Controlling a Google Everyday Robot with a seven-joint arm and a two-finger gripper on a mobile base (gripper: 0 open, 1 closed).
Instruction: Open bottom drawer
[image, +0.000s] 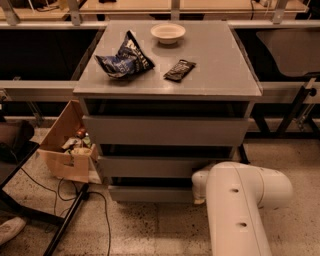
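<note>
Gripper (198, 199): you see it low down, at the right end of the bottom drawer (150, 194). It is mostly hidden behind the arm.
Gripper state: you cannot tell from this view.
Contact: you cannot tell whether the gripper touches the drawer front or sits just beside it.
Arm (240, 210): a white housing that fills the near right and bends left toward the cabinet.
Bottom drawer: the lowest of three grey fronts, flat and handleless, just above the floor, with a dark gap above it.
Cabinet top (225, 75): grey. It carries a blue chip bag (125, 60) on the left, a dark snack wrapper (180, 70) in the centre and a pale bowl (168, 33) at the far edge.
Left of cabinet: an open cardboard box (65, 150) stands on the speckled floor (150, 225), with a black cable (102, 212) near it.
</note>
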